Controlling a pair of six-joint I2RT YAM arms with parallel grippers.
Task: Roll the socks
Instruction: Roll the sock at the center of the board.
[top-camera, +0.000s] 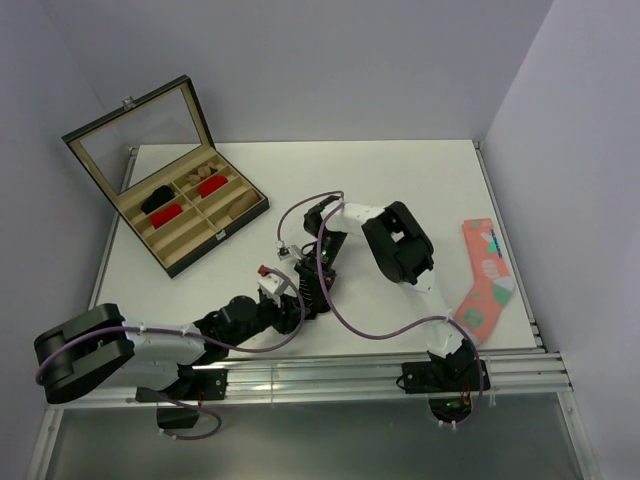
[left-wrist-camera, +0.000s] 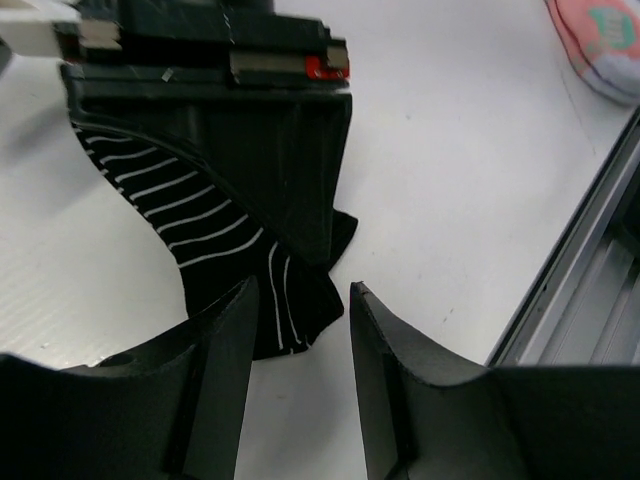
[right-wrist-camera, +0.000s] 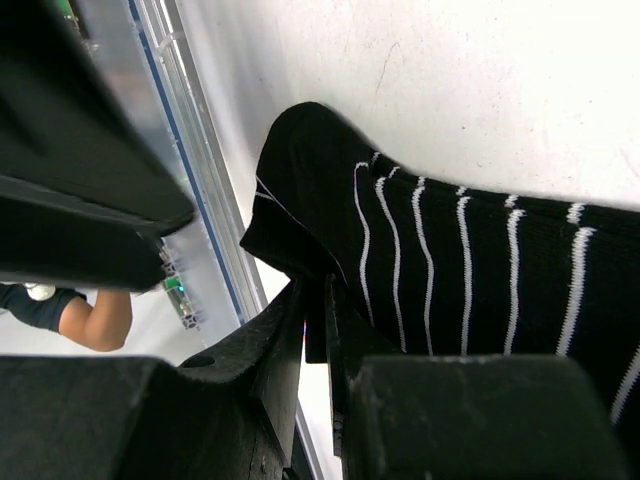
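A black sock with thin white stripes (left-wrist-camera: 190, 215) lies on the white table, and my right gripper (right-wrist-camera: 315, 300) is shut on its folded edge. The striped fabric (right-wrist-camera: 470, 270) spreads out to the right of that grip. My left gripper (left-wrist-camera: 300, 305) stands open just in front of the sock's loose end. Its left finger (left-wrist-camera: 225, 340) is close to the fabric, and the sock's end shows between the jaws. In the top view both grippers meet at the table's near middle, left gripper (top-camera: 288, 303) and right gripper (top-camera: 308, 285), and they hide most of the sock.
A coral-pink patterned sock (top-camera: 487, 280) lies at the right edge. An open wooden box (top-camera: 200, 235) at the back left holds red rolled bundles (top-camera: 167, 213) and other rolls. The aluminium rail (left-wrist-camera: 580, 300) runs along the table's near edge, close to the grippers.
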